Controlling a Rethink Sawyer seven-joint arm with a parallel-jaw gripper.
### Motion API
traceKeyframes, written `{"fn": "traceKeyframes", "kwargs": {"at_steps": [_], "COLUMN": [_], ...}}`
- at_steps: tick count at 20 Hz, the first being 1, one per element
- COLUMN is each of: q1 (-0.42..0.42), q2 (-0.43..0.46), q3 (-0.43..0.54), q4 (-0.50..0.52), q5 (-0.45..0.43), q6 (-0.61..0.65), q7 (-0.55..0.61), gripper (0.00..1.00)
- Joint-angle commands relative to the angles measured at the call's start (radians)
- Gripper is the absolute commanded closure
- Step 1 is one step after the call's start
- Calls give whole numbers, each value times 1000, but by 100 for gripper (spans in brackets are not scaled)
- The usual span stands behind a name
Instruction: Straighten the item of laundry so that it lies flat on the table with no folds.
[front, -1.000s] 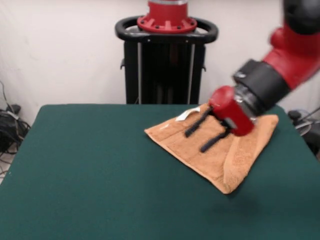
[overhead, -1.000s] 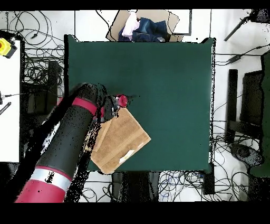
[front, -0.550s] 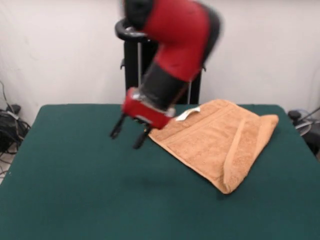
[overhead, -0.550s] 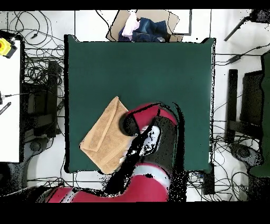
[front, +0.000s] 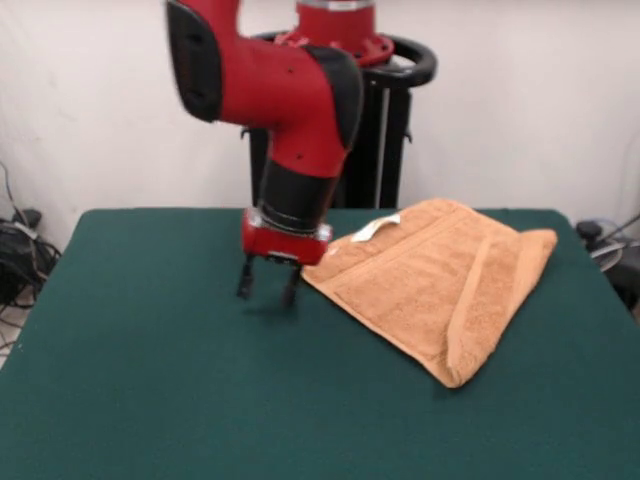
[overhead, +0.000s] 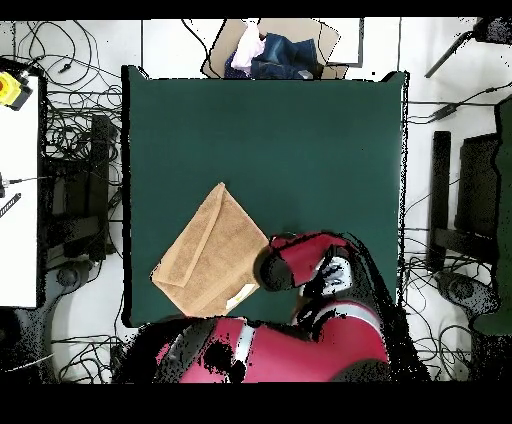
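Green table (front: 150, 400), white wall behind; towel (front: 440, 290) lies toward the table's right side in the front view, reaching the far edge, one strip folded over along its right side, white tag (front: 375, 228) at the far edge. Gripper (front: 268, 283) hangs just off the towel's left corner, fingers apart, holding nothing. Looks like repositioning between grasps; next move likely needs a pinch on the towel's far-left edge, near the white tag.
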Motion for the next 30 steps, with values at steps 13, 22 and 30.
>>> {"fn": "traceKeyframes", "kwargs": {"at_steps": [13, 22, 30], "q1": [53, 21, 56], "q2": [-258, -319, -282], "q3": [227, 279, 239], "q4": [247, 276, 236], "q5": [55, 106, 97], "q6": [57, 177, 170], "q7": [9, -15, 42], "gripper": [0, 0, 0]}}
